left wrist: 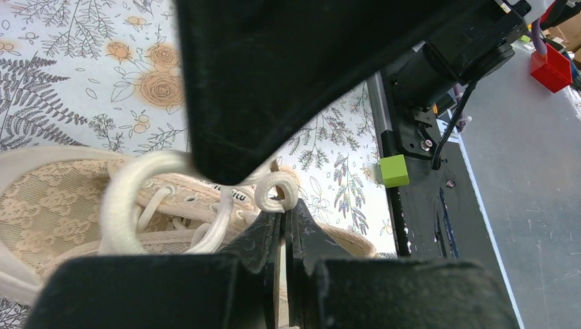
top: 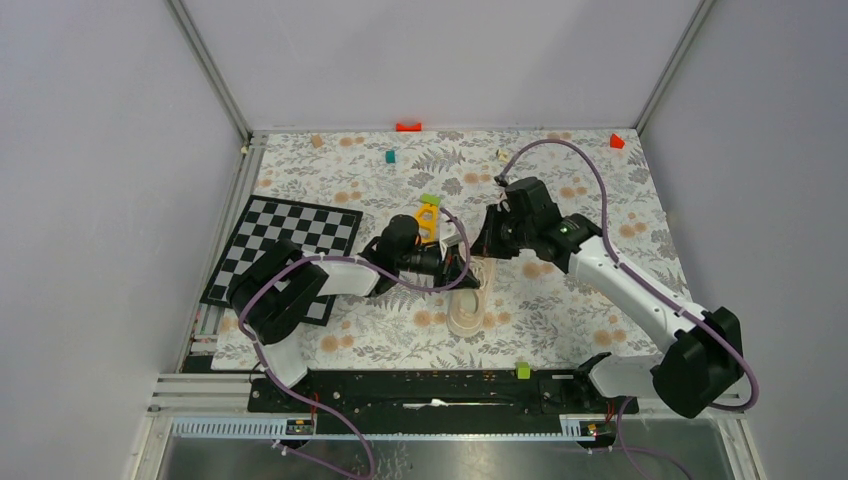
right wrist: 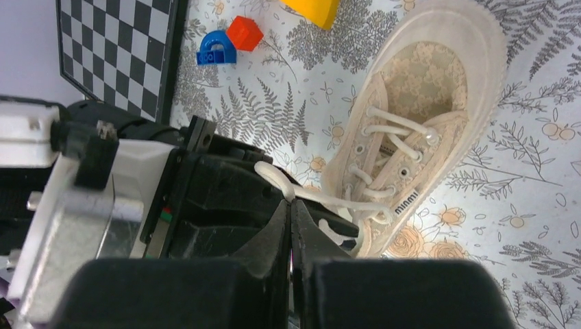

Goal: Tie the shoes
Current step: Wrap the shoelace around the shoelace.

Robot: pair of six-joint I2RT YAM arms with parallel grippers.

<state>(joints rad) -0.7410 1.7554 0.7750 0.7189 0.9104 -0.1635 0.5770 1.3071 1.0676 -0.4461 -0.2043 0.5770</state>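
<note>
Tabletop, mid-knot: a cream fabric sneaker (top: 466,312) sits sole-down on the floral tablecloth (top: 620,215), toward the front edge and between the two arms, whose tips meet just above its laced throat. The left gripper (left wrist: 283,218) has its jaws pressed together. A curled end of pale lace (left wrist: 277,179) sits at their tips, apparently pinched there, though the other arm's black body blocks much of that view. The right gripper (right wrist: 290,205) is likewise clamped tight, nipping a strand of lace that runs up from the eyelets. A chessboard (top: 290,242) lies to the left, a yellow toy (top: 428,222) stands behind the grippers, and a green cube (left wrist: 394,170) rests on the black base rail (top: 430,385).
</note>
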